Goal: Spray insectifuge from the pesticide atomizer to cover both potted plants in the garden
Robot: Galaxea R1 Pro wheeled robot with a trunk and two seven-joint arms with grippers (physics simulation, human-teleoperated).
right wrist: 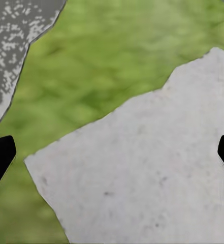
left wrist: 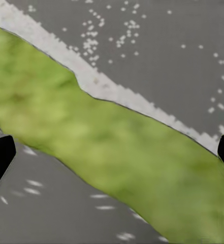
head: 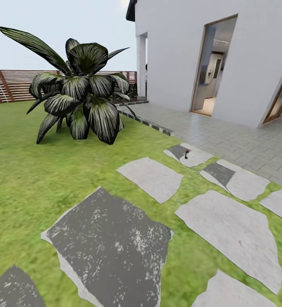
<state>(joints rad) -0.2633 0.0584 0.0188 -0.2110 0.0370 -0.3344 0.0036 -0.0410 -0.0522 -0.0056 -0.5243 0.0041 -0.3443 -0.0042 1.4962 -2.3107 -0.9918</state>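
Observation:
The pesticide atomizer point(head: 186, 153), a tiny slim dark bottle with a reddish tip, stands on a grey stepping stone point(head: 192, 157) well ahead of me in the garden, near the paved terrace. The two small potted plants are out of view. My left gripper point(left wrist: 112, 157) is open over a strip of grass between two dark stones, its black fingertips point(left wrist: 0, 157) far apart with nothing between them. My right gripper point(right wrist: 112, 157) is open too, above a pale stone point(right wrist: 142, 173) and grass, and it holds nothing.
A large striped spiky plant point(head: 81, 96) stands on the lawn at the left. Stepping stones point(head: 111, 243) lead across the grass toward the tiled terrace point(head: 243, 140) and the house's open doorway point(head: 211, 68). A slatted brown fence point(head: 13, 85) closes the back.

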